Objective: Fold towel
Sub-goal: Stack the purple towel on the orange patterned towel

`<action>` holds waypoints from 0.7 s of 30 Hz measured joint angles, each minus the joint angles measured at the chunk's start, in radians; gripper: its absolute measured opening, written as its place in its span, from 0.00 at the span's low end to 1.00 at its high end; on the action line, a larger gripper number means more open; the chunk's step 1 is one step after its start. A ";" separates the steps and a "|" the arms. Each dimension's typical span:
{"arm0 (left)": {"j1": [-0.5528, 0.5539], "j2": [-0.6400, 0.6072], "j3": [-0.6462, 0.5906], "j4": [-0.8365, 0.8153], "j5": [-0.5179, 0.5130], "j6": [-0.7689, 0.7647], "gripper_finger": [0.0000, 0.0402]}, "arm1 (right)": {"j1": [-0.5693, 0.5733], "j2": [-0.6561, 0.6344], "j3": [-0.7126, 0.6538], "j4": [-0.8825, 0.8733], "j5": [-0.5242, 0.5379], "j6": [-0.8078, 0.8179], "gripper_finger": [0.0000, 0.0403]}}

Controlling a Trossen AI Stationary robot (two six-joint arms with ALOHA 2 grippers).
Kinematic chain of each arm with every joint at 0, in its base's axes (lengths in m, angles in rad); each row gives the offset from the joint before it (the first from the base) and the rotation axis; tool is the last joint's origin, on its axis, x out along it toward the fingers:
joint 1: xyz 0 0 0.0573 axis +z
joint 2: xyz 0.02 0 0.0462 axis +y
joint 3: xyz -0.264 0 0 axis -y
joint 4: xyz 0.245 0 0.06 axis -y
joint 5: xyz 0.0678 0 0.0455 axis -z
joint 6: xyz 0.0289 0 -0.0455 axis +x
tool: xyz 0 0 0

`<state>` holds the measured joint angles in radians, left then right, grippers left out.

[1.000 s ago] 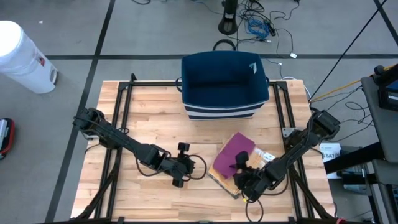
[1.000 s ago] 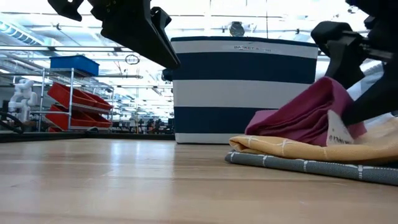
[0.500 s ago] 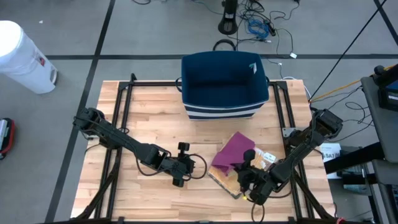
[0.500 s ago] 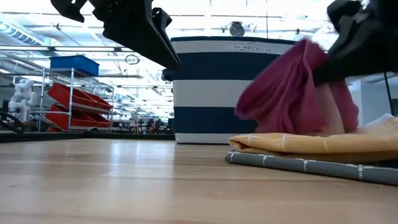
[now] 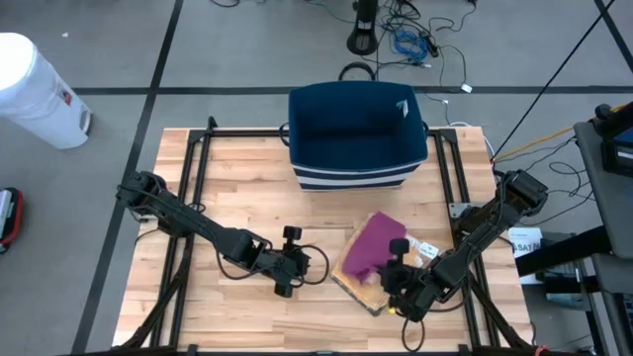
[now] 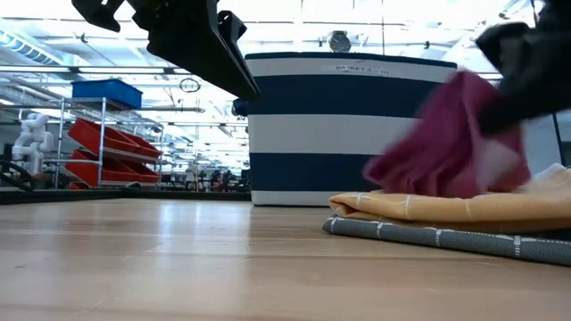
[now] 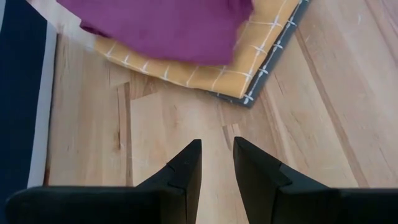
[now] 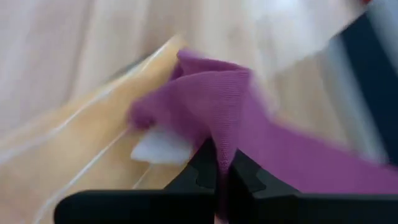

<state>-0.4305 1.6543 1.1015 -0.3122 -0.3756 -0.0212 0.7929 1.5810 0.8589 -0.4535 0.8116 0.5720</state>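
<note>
A maroon towel (image 5: 374, 240) lies on top of a yellow towel (image 6: 428, 208), which lies on a grey one (image 6: 419, 235), at the table's near right. My right gripper (image 5: 396, 261) is at the maroon towel's near edge and is shut on it; a white label (image 8: 160, 149) shows beside the fingers. My left gripper (image 7: 217, 155) hovers over bare wood to the left of the stack. Its fingers stand slightly apart with nothing between them. My right gripper pinches a bunched fold of the maroon towel (image 8: 221, 138) between its two fingers, at the towel's near edge. The fingers slant down from the table's near right. The gripped part is raised off the yellow towel, while the far part (image 5: 381, 229) still rests on the stack.
A navy-and-white striped basket (image 5: 356, 133) stands open at the table's far middle, right behind the stack. Black frame rails (image 5: 193, 188) run along the table's sides. Bare wood (image 5: 247, 198) lies to the left of the stack.
My right gripper has shut on the maroon towel, risen a little and rolled about its own axis. The towel's near part has been lifted off the yellow towel and bunched up; its far part has stayed on the stack.
</note>
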 joint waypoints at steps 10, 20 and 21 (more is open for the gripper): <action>0.003 0.000 0.000 0.006 0.000 -0.001 0.25 | 0.044 0.000 0.000 -0.192 -0.293 0.074 0.00; 0.003 0.000 0.000 0.020 0.000 0.003 0.25 | 0.050 0.000 0.000 -0.077 -0.396 -0.002 0.08; 0.005 0.000 0.000 0.022 0.000 0.003 0.25 | 0.049 0.000 0.000 -0.064 -0.396 -0.007 0.10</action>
<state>-0.4259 1.6543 1.1015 -0.2904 -0.3752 -0.0178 0.8422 1.5810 0.8589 -0.5177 0.4152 0.5646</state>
